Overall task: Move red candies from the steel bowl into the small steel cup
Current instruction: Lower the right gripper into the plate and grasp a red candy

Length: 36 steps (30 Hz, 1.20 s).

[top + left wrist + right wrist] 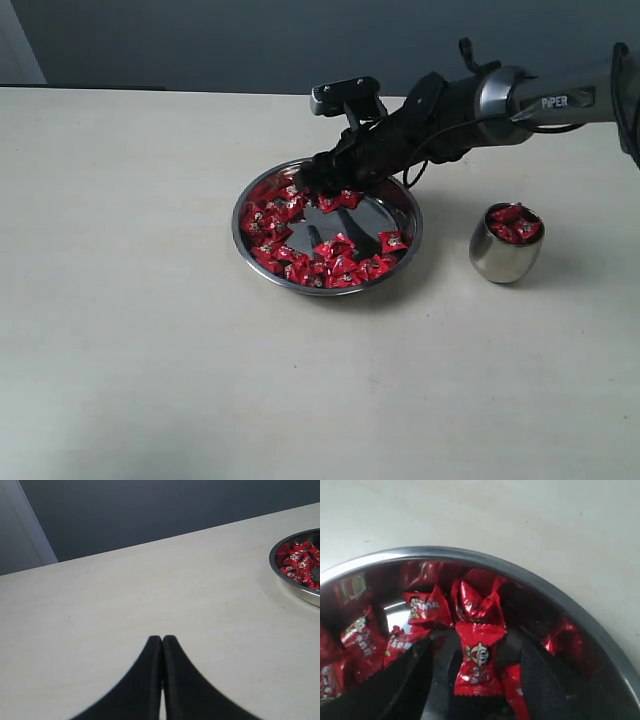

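Observation:
The steel bowl [404, 205] sits mid-table and holds many red candies [335, 262]. My right gripper [318, 182] reaches down into the bowl's far side. In the right wrist view its jaws stand wide apart on either side of one red candy [479, 656], which lies flat on the bowl [530, 578] floor with gaps to both fingers [542, 680]. The small steel cup [503, 257] stands right of the bowl with a few red candies [514, 224] in it. My left gripper [162, 639] is shut on nothing, hovering over bare table. The bowl's rim [300, 589] shows at that view's edge.
The right arm [500, 98] stretches in from the far right above the table, passing behind the cup. A dark wall [300, 40] runs along the table's back edge. Pale tabletop [150, 350] surrounds the bowl and cup.

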Available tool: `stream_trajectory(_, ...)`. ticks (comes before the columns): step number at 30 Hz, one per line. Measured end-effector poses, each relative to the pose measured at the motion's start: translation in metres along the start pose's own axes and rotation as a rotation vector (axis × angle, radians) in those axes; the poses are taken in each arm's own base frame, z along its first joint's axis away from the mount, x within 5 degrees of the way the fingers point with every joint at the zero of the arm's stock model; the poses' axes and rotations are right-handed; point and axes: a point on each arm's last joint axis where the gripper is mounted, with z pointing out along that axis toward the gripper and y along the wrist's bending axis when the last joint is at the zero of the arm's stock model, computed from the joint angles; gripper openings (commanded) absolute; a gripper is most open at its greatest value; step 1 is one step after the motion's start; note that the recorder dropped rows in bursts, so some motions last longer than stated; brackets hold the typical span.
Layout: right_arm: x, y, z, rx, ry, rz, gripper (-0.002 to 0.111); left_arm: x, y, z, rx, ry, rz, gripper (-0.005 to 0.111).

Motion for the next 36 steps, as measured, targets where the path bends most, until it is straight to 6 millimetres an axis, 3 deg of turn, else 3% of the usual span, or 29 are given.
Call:
stream_trajectory(10, 0.005, -0.004, 0.010, 0.017, 0.004, 0.000, 0.051, 0.000, 0.000, 0.000, 0.000, 0.000, 0.000, 0.000)
stream_trajectory(15, 0.005, -0.003, 0.011, 0.011, 0.011, 0.000, 0.028, 0.000, 0.000, 0.000, 0.000, 0.000, 0.000, 0.000)
stream_trajectory(21, 0.014, 0.000, 0.016, -0.028, 0.070, 0.002, 0.026, 0.000, 0.000, 0.000, 0.000, 0.000, 0.000, 0.000)
stream_trajectory(27, 0.015, 0.000, 0.015, -0.036, 0.079, 0.002, -0.001, 0.000, 0.000, 0.000, 0.000, 0.000, 0.000, 0.000)
stream_trajectory(36, 0.013, 0.003, 0.011, -0.049, 0.082, 0.002, -0.001, 0.000, 0.000, 0.000, 0.000, 0.000, 0.000, 0.000)
